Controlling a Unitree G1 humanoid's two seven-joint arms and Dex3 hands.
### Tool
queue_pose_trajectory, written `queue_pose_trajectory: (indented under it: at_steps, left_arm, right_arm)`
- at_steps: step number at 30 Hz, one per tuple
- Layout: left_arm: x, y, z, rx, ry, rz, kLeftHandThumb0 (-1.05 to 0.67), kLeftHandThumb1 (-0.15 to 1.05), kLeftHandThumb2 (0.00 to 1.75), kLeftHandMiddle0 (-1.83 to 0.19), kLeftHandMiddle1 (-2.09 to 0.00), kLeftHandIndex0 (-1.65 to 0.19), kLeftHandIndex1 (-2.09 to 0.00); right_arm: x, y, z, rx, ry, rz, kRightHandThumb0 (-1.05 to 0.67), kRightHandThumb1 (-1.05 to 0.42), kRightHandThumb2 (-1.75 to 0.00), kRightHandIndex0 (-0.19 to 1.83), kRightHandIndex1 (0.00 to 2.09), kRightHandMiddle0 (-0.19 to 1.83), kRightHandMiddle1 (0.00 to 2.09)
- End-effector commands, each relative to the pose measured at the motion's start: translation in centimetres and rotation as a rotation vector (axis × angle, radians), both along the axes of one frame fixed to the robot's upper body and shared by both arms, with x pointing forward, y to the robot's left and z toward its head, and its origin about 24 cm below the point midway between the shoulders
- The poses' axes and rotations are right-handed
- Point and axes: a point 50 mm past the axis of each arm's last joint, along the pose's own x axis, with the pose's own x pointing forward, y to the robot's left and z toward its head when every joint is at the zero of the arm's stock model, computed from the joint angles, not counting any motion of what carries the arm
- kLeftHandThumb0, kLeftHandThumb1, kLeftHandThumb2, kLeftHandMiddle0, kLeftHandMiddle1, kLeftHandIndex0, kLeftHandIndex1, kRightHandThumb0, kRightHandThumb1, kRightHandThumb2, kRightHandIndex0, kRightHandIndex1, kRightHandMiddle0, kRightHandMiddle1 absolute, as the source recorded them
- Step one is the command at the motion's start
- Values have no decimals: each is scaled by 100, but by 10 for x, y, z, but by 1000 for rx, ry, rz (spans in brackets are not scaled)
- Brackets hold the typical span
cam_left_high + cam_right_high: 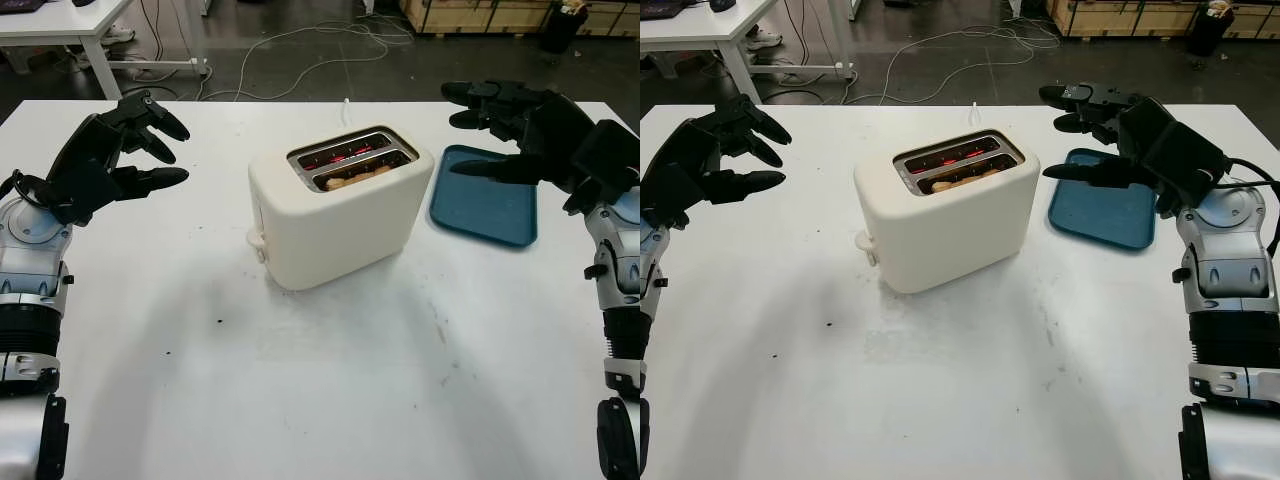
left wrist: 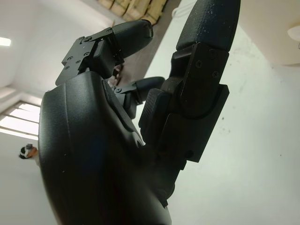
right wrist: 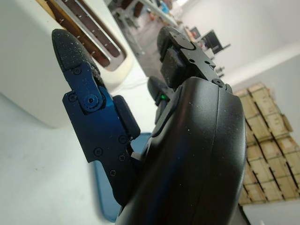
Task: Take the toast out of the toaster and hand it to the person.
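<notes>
A cream two-slot toaster (image 1: 335, 215) stands in the middle of the white table (image 1: 330, 390). A slice of toast (image 1: 360, 177) sits low in its nearer slot, and the far slot glows red inside. My left hand (image 1: 125, 150) hovers open above the table well to the left of the toaster, holding nothing. My right hand (image 1: 1105, 130) hangs open to the toaster's right, over the far corner of a blue tray (image 1: 1102, 210). In the right wrist view the toaster (image 3: 42, 61) lies just beyond the fingers (image 3: 82, 89).
The blue tray lies flat at the right side of the table. Behind the table are a dark floor with white cables (image 1: 300, 45), another white table (image 1: 60, 25) at the far left, and wooden crates (image 1: 480, 12) at the back.
</notes>
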Motion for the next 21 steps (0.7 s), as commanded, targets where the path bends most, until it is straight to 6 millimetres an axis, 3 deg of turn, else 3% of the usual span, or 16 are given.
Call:
queue_pose_trajectory:
  at_steps: [1, 21]
  left_arm:
    - [-1, 1, 2, 9, -5, 2, -105, 92, 5, -27, -153, -22, -143]
    - [0, 2, 1, 12, -14, -2, -105, 92, 5, -28, -151, -21, -141]
  right_arm:
    - [0, 0, 1, 10, -1, -7, -64, -72, 0, 1, 82, 45, 1]
    - [-1, 0, 3, -3, -4, -7, -65, -72, 0, 1, 81, 44, 1]
